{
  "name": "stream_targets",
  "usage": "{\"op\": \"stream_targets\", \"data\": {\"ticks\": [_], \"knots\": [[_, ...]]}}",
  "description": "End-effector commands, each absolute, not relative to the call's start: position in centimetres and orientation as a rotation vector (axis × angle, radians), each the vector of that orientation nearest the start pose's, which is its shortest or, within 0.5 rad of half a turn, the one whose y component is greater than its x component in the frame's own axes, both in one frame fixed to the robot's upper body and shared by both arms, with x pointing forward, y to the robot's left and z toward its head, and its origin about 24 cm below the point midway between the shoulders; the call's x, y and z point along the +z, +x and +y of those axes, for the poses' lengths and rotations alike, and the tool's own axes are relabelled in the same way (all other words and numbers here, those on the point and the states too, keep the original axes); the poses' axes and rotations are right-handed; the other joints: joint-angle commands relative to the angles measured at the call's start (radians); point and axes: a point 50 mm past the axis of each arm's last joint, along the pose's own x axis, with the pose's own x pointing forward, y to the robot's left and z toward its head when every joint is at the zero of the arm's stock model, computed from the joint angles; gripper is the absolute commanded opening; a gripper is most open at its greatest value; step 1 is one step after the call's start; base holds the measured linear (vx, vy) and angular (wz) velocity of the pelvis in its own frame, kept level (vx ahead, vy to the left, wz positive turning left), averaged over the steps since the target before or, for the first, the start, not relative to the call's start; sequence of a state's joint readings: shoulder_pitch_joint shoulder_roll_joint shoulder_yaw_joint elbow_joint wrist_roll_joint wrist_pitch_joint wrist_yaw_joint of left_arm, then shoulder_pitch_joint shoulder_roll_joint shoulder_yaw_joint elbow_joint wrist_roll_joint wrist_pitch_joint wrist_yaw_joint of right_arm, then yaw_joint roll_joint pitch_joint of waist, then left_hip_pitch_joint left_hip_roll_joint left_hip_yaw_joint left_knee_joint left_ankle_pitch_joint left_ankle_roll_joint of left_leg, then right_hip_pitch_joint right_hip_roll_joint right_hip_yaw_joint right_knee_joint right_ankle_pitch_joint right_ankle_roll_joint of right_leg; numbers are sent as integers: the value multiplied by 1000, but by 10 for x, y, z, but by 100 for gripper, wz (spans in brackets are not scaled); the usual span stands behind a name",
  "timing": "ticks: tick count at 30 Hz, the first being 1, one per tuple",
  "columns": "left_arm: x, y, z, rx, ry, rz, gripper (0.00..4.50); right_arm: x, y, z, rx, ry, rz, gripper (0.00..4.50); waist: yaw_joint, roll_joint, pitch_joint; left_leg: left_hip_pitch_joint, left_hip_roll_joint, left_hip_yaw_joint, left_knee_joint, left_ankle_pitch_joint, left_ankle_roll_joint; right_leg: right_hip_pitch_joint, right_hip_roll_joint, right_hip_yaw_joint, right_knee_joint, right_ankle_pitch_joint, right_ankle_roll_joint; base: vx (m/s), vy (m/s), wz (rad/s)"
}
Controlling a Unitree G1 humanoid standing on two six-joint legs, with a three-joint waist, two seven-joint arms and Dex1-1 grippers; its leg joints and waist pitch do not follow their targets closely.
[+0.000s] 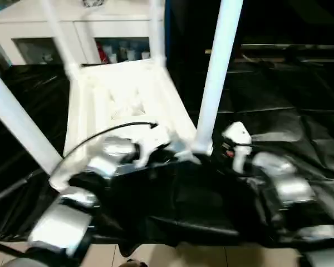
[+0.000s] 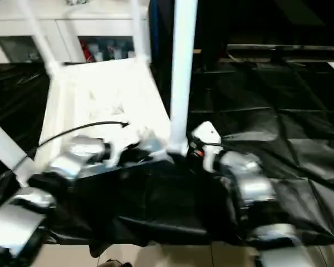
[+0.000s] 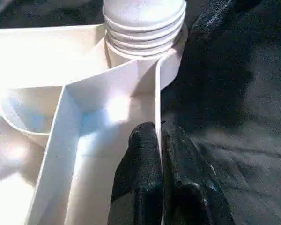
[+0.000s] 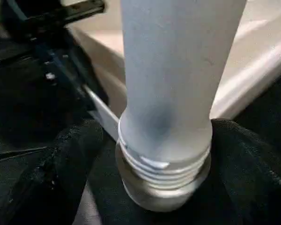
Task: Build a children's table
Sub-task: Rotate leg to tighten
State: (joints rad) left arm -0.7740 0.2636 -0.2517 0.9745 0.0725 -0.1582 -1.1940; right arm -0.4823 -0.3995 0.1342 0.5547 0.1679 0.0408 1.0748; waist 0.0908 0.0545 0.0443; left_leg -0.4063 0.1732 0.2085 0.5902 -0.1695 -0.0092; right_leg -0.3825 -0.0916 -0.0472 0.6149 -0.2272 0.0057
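Note:
The white tabletop (image 1: 128,94) lies upside down on the black cloth, ribbed underside up. All its legs stand upright in the corner sockets: near-left (image 1: 19,125), far-left (image 1: 58,33), far-right (image 1: 157,28) and near-right (image 1: 217,72). My left gripper (image 3: 160,154) is shut on the tabletop's thin rim wall (image 3: 158,93), just beside the near-right socket. The near-right leg (image 4: 173,70) shows bare threads (image 4: 164,171) above its socket. My right gripper (image 4: 164,154) is closed around that leg's base, one black finger (image 4: 70,159) on either side.
The black-draped work table (image 1: 300,100) stretches away to the right. A white cabinet (image 1: 100,28) with bottles on its shelf stands behind it. A black cable (image 1: 100,132) arcs over my left wrist. Pale floor (image 1: 183,256) shows below the table's front edge.

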Motion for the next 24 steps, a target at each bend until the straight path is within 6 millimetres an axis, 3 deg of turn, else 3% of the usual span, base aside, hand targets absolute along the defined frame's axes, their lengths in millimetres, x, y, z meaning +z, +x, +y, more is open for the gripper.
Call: {"op": "stream_targets", "data": {"ticks": [1, 3, 7, 13, 19, 24], "knots": [[52, 334, 115, -1436, 412, 363, 0, 56, 307, -162, 1211, -186, 293, 400, 7, -20, -64, 30, 70, -30, -61, -142, 131, 31, -70, 32, -57, 43, -293, 0, 0, 0], [53, 333, 119, -1448, 418, 372, 0, 57, 307, -163, 1218, -184, 295, 400, 9, -16, -63, 33, 72, -30, -63, -156, 121, 29, -70, 33, -59, 26, -296, 0, 0, 0], [54, 332, 122, -1463, 419, 381, 0, 58, 309, -161, 1222, -183, 298, 385, 11, -20, -63, 34, 72, -30, -64, -159, 98, 29, -71, 33, -56, 33, -301, 0, 0, 0], [54, 333, 124, -1462, 427, 390, 0, 56, 309, -155, 1238, -159, 305, 331, 14, -24, -65, 33, 69, -29, -60, -128, 109, 32, -72, 32, -52, 64, -304, 0, 0, 0], [54, 332, 123, -1472, 410, 391, 0, 57, 308, -153, 1247, -143, 300, 284, 15, -22, -65, 34, 69, -29, -59, -133, 107, 32, -72, 32, -51, 61, -306, 0, 0, 0], [52, 332, 122, -1461, 395, 393, 0, 51, 303, -151, 1254, -121, 311, 273, 15, -24, -67, 34, 68, -28, -57, -120, 112, 33, -71, 31, -49, 78, -308, 0, 0, 0]]}}
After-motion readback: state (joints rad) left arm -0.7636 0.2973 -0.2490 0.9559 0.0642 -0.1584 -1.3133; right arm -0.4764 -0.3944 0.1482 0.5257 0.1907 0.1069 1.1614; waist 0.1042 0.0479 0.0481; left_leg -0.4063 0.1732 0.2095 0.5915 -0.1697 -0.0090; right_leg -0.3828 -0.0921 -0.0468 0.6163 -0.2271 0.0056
